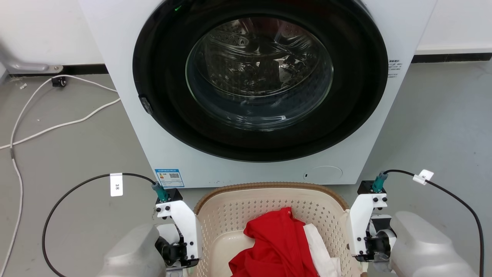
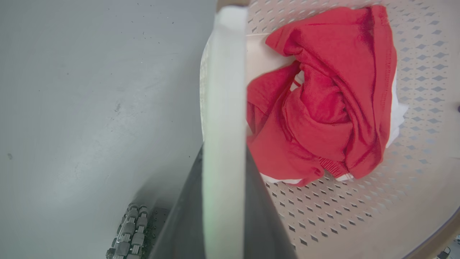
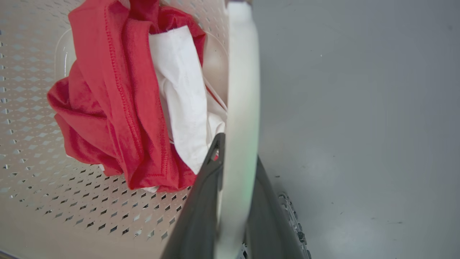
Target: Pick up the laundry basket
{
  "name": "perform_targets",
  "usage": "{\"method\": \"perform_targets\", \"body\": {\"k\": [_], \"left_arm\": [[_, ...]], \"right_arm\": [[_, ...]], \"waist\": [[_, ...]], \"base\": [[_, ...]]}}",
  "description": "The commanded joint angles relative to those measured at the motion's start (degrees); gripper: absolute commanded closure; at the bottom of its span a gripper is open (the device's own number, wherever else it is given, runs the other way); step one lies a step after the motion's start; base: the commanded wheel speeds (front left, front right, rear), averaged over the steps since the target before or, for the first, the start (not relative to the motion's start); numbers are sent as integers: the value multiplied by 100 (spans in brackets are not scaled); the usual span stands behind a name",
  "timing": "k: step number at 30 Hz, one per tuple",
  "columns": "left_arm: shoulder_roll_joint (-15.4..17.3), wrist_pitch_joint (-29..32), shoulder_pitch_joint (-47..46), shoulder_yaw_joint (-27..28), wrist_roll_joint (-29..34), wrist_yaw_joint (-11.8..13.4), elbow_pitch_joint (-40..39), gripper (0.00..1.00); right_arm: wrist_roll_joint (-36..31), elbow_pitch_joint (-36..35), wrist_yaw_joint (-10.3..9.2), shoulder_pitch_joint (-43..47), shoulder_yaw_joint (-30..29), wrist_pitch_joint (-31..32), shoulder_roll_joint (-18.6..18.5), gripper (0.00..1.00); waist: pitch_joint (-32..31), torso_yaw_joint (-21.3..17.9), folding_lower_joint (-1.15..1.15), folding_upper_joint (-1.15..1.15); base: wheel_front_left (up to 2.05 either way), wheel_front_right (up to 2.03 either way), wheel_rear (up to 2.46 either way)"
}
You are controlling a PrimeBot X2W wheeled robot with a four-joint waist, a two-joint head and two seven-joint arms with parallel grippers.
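Two arms flank the load. In the head view you have a cream perforated-plastic, brown-rimmed laundry basket (image 1: pixel 238 215) at bottom centre. It stands just in front of a white front-loading washer (image 1: pixel 127 46) with a round dark glass door (image 1: pixel 261 77). A crumpled red fabric garment (image 1: pixel 276 246) lies inside the basket, with a white cloth (image 1: pixel 319 246) against its right side. The left arm's white wrist bracket (image 1: pixel 180 227) sits at the basket's left wall and the right arm's white wrist bracket (image 1: pixel 361 227) at its right wall. A white cable (image 1: pixel 57 125) trails over the grey floor (image 1: pixel 69 161) to the left. You cannot tell from here whether the basket's base touches the floor.

In the left wrist view, your left end effector (image 2: pixel 224 158) is clamped on the basket's white left loop handle (image 2: pixel 224 72), with one dark finger pressed to each side. The red garment lies on the basket bottom beyond, white cloth showing beneath it.

In the right wrist view, your right end effector (image 3: pixel 237 154) is likewise clamped on the white right loop handle (image 3: pixel 244 72), a finger on either side. The white cloth rests just beside that handle, between it and the red garment.
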Motion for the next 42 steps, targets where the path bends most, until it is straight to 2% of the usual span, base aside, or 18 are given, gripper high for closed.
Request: {"method": "perform_targets", "body": {"k": [1, 42], "left_arm": [[-83, -55, -3, 1, -52, -61, -83, 100], [-141, -195, -22, -156, -338, -63, -29, 100]], "right_arm": [[27, -6, 18, -36, 33, 20, 62, 100], [207, 52, 19, -78, 218, 29, 60, 100]], "waist": [[3, -6, 0, 0], [9, -20, 0, 0]], "base": [[0, 0, 0], [0, 0, 0]]}}
